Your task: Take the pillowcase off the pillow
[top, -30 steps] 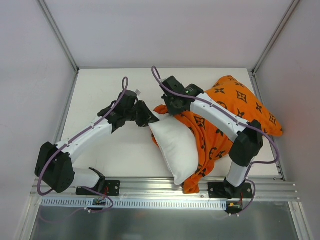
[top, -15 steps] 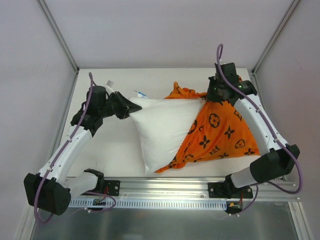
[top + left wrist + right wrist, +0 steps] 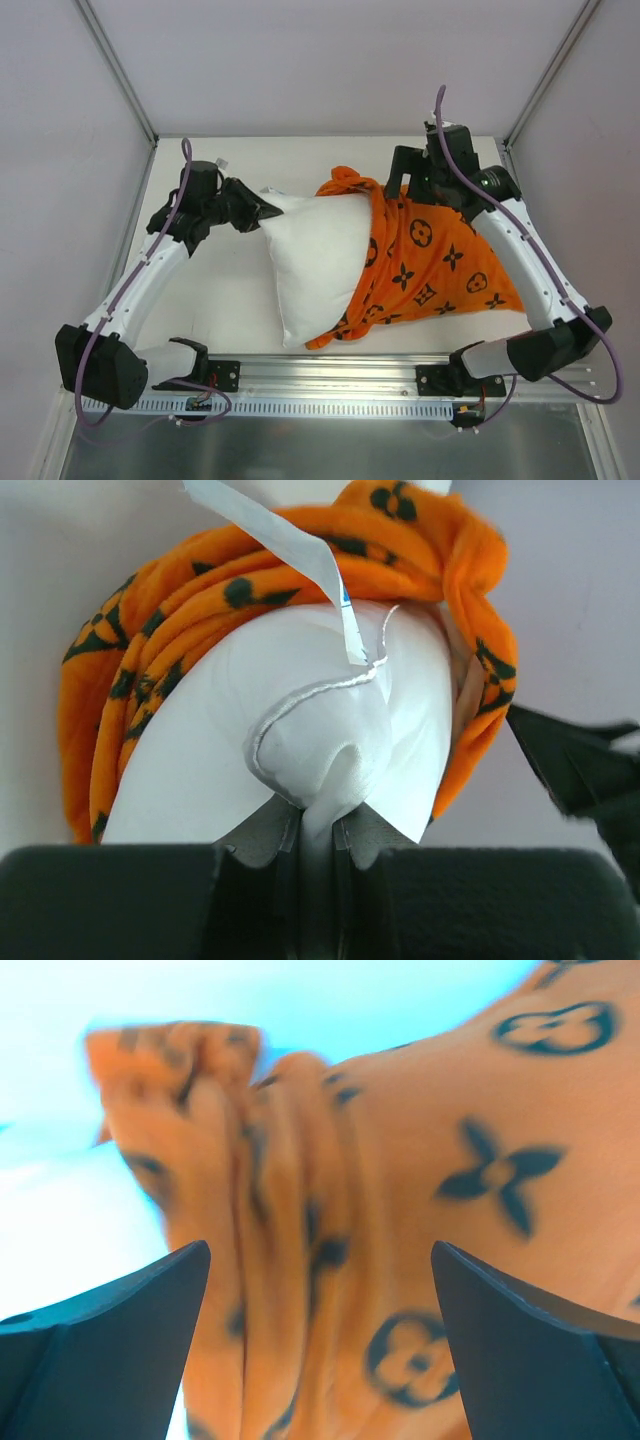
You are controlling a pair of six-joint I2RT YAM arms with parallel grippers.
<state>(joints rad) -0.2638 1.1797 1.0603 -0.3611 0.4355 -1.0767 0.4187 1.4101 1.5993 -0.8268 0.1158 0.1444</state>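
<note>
The white pillow lies across the table's middle, its left half bare. The orange pillowcase with dark motifs covers its right half, its open edge bunched in folds at the pillow's far side. My left gripper is shut on the pillow's left corner; the left wrist view shows white fabric pinched in my left gripper, with a white label above. My right gripper hovers open over the bunched pillowcase; in its own view my right gripper has both fingers spread and nothing between them.
The white table is boxed in by white walls on the left, back and right. A metal rail with both arm bases runs along the near edge.
Both arms have pulled apart, baring more of the pillow's left half. My right gripper, shut on the pillowcase's edge half a second ago, has opened and let it go.
</note>
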